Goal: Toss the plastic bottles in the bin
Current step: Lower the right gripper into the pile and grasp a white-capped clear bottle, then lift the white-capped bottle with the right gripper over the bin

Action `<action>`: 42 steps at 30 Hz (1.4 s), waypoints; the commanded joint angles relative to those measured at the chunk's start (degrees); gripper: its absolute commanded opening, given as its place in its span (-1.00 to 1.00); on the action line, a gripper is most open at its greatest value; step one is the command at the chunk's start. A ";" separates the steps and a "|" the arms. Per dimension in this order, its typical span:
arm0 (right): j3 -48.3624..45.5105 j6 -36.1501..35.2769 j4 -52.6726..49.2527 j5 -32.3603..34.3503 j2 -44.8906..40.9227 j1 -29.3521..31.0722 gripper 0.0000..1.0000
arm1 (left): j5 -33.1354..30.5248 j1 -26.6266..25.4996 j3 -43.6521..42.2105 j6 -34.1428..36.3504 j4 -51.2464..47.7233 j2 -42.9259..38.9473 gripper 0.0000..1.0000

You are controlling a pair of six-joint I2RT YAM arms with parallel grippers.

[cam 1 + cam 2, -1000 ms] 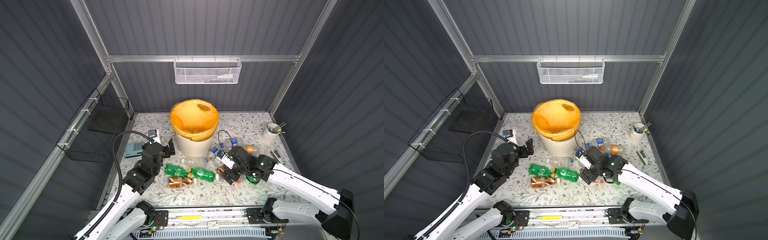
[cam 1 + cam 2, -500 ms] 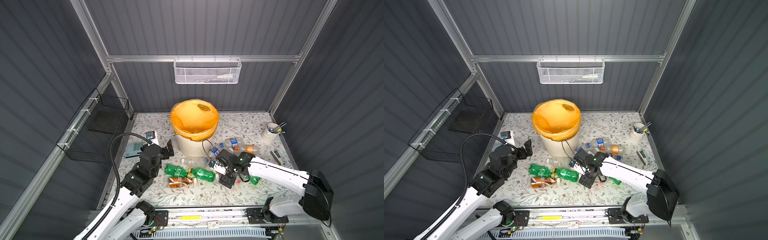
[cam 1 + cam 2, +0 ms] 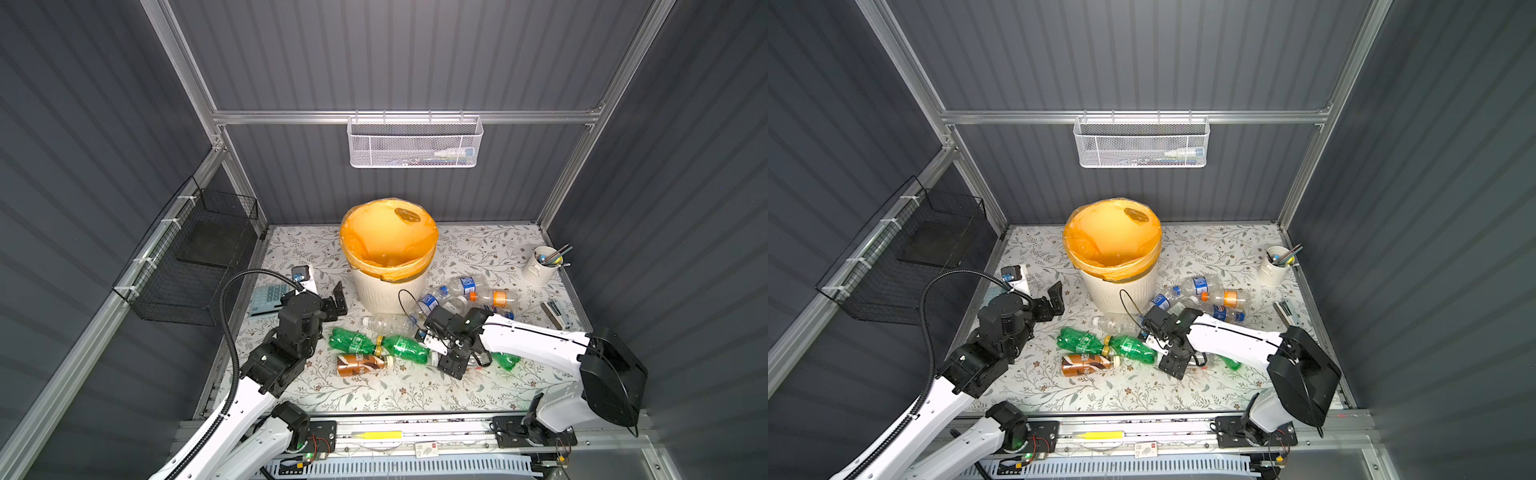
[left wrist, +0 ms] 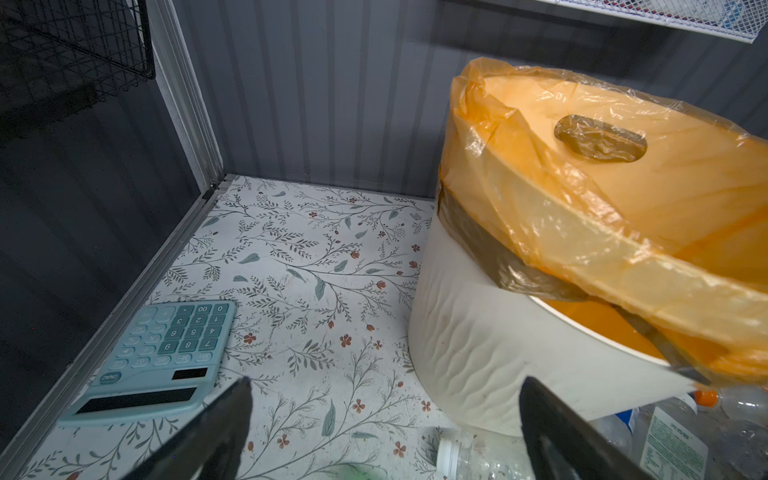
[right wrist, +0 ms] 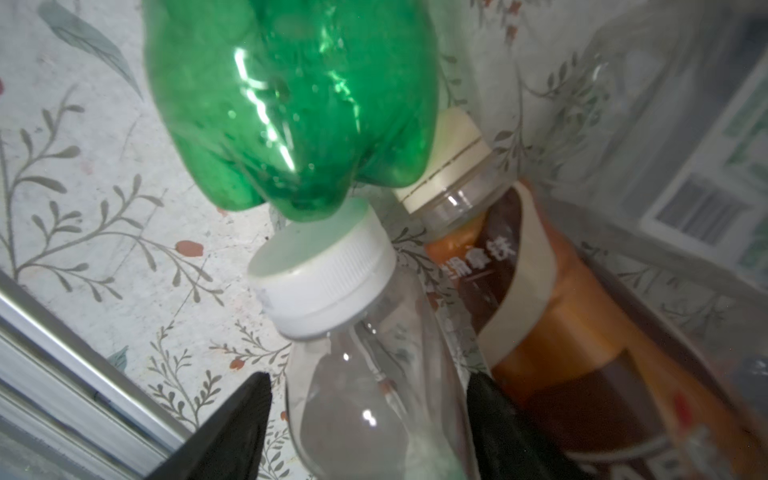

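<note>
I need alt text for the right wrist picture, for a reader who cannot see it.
The black fingers of the right gripper straddle a white-capped clear bottle, a gap on one side. The base of a green bottle lies right by that cap, and a brown-labelled bottle lies alongside, on a floral table.

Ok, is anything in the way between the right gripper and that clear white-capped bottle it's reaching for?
Nothing visible. In the right wrist view the fingers of the right gripper flank the clear bottle directly. A green bottle has its base at the white cap, and a brown-labelled bottle lies close beside one finger, but neither sits between.
</note>
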 commanded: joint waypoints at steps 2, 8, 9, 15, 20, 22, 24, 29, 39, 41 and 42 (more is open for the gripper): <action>-0.91 0.48 0.05 -0.16 1.29 0.90 0.49 | -0.77 0.32 -0.33 -0.77 -1.17 -1.19 1.00; -1.27 1.02 0.44 -0.04 1.77 1.37 0.18 | -0.93 0.30 -0.36 -0.80 -1.54 -1.82 1.00; -1.33 1.01 0.49 0.07 1.70 1.45 0.12 | -0.97 0.32 -0.31 -0.88 -1.61 -1.79 0.99; -1.11 1.21 0.42 0.47 1.41 1.63 -0.12 | -0.93 0.32 -0.38 -1.09 -1.64 -1.68 0.99; -0.18 1.36 0.05 2.24 -2.77 1.54 -0.17 | -0.79 0.32 -0.71 -1.36 -1.61 -1.70 0.99; 0.56 1.47 0.12 2.82 -5.61 1.38 -0.19 | -0.67 0.32 -1.05 -1.58 -1.48 -1.52 1.00; 1.77 1.85 0.78 3.19 -9.13 0.73 -0.20 | -0.54 0.32 -1.51 -1.92 -1.23 -1.41 1.00; 7.36 1.71 3.50 5.37 -18.67 -2.64 -0.20 | -0.16 0.32 -3.05 -3.12 -0.39 -0.55 1.00; 15.70 -0.25 37.55 6.71 -41.16 -16.81 -0.18 | -0.63 0.32 -6.71 -2.54 2.28 0.49 1.00; 16.66 0.25 44.81 5.99 -41.47 -17.52 -0.16 | -0.52 0.32 -6.78 -2.65 2.25 0.91 1.00; 17.25 0.88 48.22 5.23 -40.98 -17.77 -0.14 | -0.52 0.32 -6.98 -2.72 2.31 1.12 0.99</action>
